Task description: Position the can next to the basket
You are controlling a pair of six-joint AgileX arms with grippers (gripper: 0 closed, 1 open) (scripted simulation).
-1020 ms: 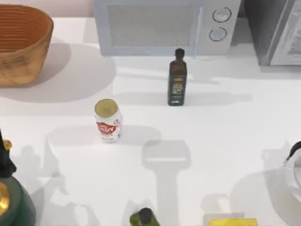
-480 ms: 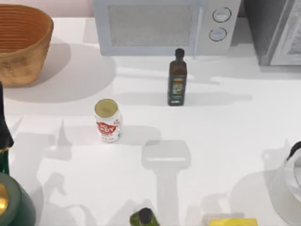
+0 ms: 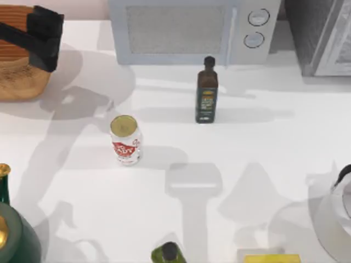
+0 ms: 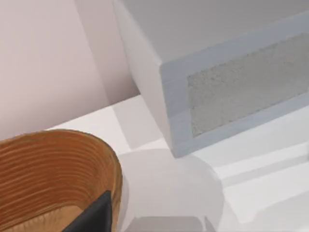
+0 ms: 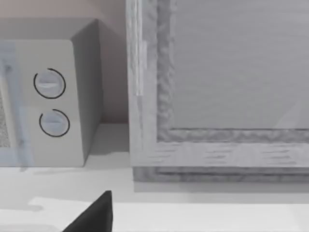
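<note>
The left gripper (image 3: 41, 33) shows in the top view as a dark blocky shape at the far left corner of the table, hanging over the woven wicker basket (image 3: 19, 76) and covering part of its rim. Whether its fingers are apart or together cannot be told from above. The left wrist view adds one dark fingertip (image 4: 94, 215) at the picture's edge, lying against the basket's (image 4: 53, 169) ribbed inner wall, with the white microwave (image 4: 231, 92) beyond it; the finger spacing is no clearer there.

The can (image 3: 125, 140), white with red lettering and a pale gold top, stands upright on the white table (image 3: 263, 148) left of centre, well apart from the basket and from the gripper. A dark green-labelled bottle (image 3: 207, 90) stands upright farther back and to the right, in front of the microwave (image 3: 192, 30).

The right wrist view shows a dark fingertip (image 5: 96, 215) of the right arm's gripper; how wide it stands cannot be told. Past it are the microwave's two round dials (image 5: 50, 104) and a grey framed cabinet (image 5: 217, 92), which the top view cuts off at its far right corner.
</note>
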